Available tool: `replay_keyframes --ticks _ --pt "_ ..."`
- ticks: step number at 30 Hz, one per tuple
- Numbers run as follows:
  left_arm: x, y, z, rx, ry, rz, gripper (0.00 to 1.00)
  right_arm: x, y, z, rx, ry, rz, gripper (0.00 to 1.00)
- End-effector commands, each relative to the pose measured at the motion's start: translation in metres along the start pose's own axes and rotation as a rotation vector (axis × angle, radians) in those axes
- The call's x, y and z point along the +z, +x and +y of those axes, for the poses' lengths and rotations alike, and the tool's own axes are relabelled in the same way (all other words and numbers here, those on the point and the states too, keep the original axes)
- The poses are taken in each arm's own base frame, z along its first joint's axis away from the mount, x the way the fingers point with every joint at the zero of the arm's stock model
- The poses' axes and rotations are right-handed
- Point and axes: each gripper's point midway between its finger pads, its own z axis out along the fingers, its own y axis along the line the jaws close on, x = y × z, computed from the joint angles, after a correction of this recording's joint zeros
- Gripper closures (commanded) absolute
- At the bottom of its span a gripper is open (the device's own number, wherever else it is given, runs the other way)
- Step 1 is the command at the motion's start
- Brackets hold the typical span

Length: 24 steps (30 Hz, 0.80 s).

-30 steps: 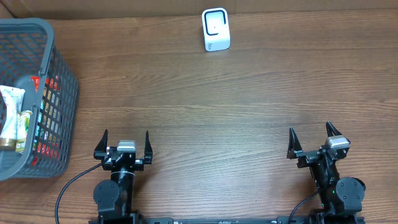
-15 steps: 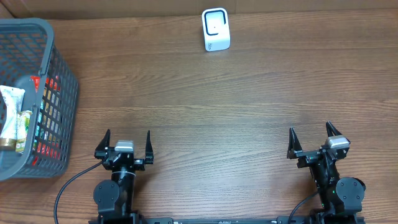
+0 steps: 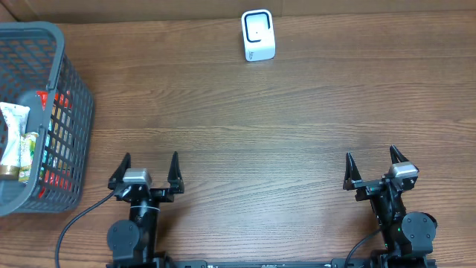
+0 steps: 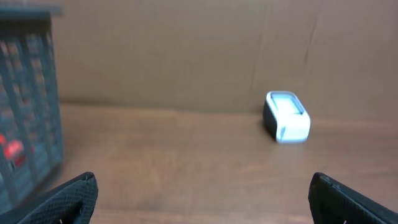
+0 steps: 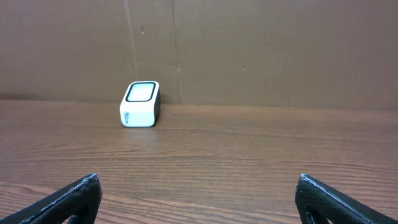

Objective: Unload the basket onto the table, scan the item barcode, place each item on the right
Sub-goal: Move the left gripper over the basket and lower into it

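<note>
Evidently nothing is scanned yet; left gripper (image 3: 149, 161) and right gripper (image 3: 371, 156) gape empty; items (image 3: 16, 138) lie in the basket (image 3: 77, 71), scanner (image 3: 258, 35) well apart.

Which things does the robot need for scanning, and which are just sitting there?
For the job:
- white scanner
- grey basket
- packets inside it, waiting to be scanned
- left gripper, open
- right gripper, open

Just there:
- wooden table
- cardboard wall behind
</note>
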Motion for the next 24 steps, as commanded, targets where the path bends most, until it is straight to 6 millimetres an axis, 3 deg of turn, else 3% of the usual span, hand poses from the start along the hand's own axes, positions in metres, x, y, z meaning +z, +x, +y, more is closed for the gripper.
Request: replay_keyframes --ticks 1,11,19,24 --pt "-0.006 -0.039 -0.007 -0.016 0.025 -0.071 0.00 0.000 0.002 0.000 0.000 0.004 -0.004 0.00" --pt "0.010 -0.068 -0.013 -0.014 0.049 -0.004 0.01 0.000 0.002 0.000 0.000 0.004 -0.004 0.00" --pt "0.040 -0.095 -0.029 -0.001 0.146 0.089 0.01 0.000 0.002 0.000 0.000 0.004 -0.004 0.00" --pt "0.061 -0.100 -0.036 -0.032 0.188 0.220 0.00 0.000 0.002 0.000 0.000 0.004 -0.004 0.00"
